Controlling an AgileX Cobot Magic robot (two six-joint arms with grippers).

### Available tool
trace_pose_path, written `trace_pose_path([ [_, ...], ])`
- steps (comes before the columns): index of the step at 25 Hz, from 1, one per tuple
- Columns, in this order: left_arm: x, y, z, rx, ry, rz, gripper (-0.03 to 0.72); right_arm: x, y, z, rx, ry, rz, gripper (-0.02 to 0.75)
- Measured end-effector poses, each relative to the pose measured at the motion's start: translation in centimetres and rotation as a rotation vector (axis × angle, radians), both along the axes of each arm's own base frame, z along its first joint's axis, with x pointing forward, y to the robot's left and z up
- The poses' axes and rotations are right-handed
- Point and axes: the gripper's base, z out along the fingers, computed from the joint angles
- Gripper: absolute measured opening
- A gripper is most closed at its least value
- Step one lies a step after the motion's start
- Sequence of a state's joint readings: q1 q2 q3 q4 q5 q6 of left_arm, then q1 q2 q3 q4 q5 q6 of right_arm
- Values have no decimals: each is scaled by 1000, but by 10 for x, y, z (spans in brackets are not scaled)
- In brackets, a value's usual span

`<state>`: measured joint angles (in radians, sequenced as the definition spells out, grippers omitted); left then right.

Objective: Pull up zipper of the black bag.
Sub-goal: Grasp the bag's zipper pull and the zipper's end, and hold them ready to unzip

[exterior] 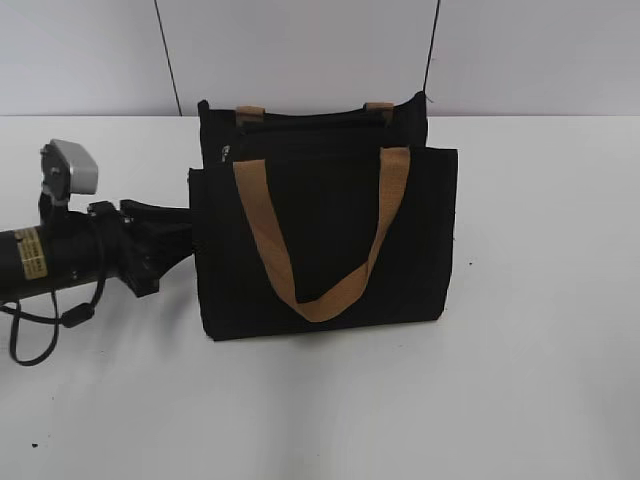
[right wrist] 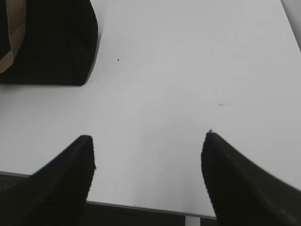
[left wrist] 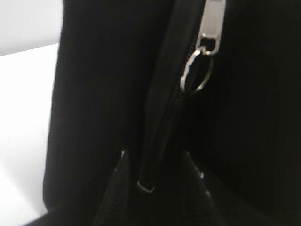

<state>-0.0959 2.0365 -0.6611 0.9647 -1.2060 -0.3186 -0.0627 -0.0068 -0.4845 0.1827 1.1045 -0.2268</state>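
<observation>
On white table (exterior: 540, 380) the black bag (exterior: 330, 250) stands upright mid-scene, left gripper (left wrist: 151, 172) half open at its left side w/ the zipper (left wrist: 207, 33) tab just above, right gripper (right wrist: 148, 160) spread wide over bare tabletop.
</observation>
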Motion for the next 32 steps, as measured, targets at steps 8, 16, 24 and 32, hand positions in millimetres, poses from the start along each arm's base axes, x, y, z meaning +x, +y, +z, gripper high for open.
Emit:
trace_pose_path([
  [8, 22, -19, -6, 39, -34, -47, 292, 0, 0, 0, 0, 0, 0, 545],
  [16, 26, -19, -18, 52, -14, -45, 235, 0, 0, 0, 1, 0, 1, 545],
  [24, 27, -18, -12, 60, -27, -33, 38, 0, 0, 0, 2, 0, 1, 545],
  [32, 25, -4, 64, 191, -150, 135, 38, 0, 0, 0, 2, 0, 1, 545],
])
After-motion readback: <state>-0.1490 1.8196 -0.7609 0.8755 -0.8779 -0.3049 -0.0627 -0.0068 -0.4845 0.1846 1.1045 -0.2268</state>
